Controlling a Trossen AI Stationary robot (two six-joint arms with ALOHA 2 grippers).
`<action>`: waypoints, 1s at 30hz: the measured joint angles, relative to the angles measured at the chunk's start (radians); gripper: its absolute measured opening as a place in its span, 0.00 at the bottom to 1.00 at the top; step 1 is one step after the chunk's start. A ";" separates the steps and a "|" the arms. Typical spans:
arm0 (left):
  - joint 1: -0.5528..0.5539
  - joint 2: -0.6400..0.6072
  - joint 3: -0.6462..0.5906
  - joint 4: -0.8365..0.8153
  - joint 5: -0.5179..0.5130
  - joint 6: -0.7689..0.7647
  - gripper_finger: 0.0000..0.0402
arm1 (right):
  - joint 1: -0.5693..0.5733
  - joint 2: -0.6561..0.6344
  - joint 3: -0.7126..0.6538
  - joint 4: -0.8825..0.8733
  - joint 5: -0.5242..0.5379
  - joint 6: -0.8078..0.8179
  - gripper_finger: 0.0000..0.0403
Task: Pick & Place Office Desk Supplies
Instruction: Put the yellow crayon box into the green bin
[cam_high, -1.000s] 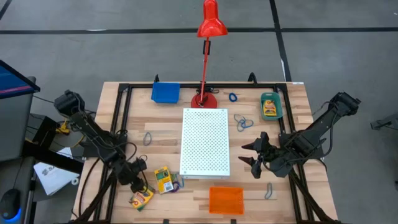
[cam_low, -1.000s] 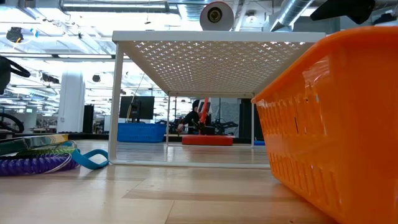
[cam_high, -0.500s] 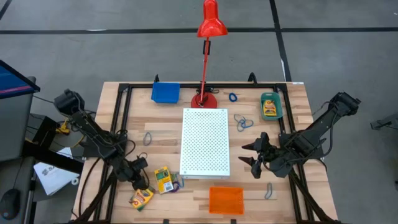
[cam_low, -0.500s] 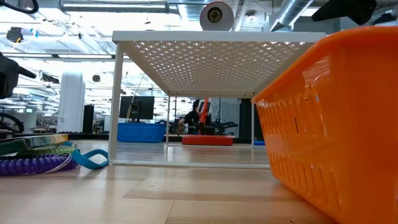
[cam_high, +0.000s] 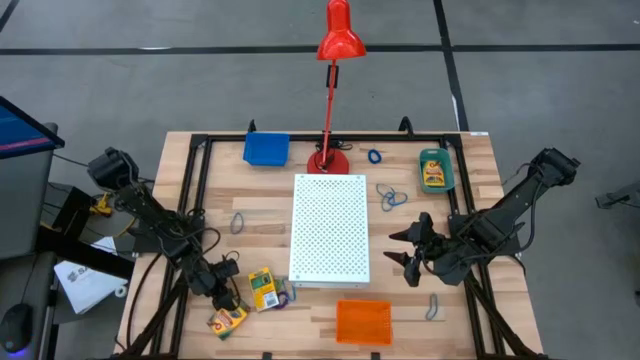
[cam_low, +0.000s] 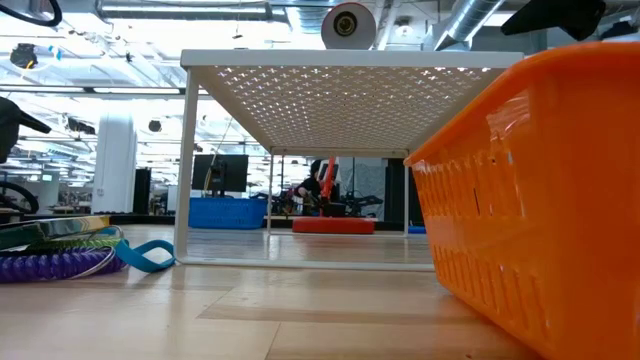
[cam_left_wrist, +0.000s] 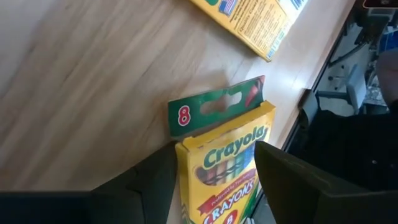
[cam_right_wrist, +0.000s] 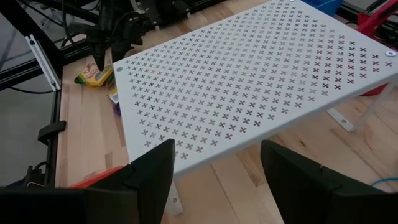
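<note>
A yellow-and-green crayon box lies flat on the table near its near left corner. My left gripper slants down onto it and is closing on it; in the left wrist view the box fills the gap between the fingers of my left gripper. A second crayon box lies beside a purple coil. My right gripper hangs open above the table, right of the white perforated board. My left gripper has the crayon box between its two part-open fingers. The fingers slant down from the table's far left and lie along the box. The box rests flat on the table, its green hang tab pointing away from the fingers.
An orange tray stands at the near edge, a blue tray at the far left, and a teal tray holding a crayon box at the far right. Blue loops and a clip lie loose. A red lamp stands at the far edge.
My left gripper has tipped farther downward and shifted a little at the crayon box near the table's near left corner. The box has stayed where it lay.
</note>
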 joint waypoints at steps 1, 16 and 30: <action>0.000 0.000 0.000 0.000 0.000 0.002 0.52 | 0.000 0.000 0.000 0.000 0.000 0.000 0.58; 0.000 0.000 0.001 0.002 0.000 0.007 0.18 | 0.000 0.000 0.000 0.000 0.000 0.000 0.58; 0.000 -0.001 0.002 0.140 -0.023 0.064 0.07 | 0.000 0.000 0.000 0.000 0.000 0.001 0.58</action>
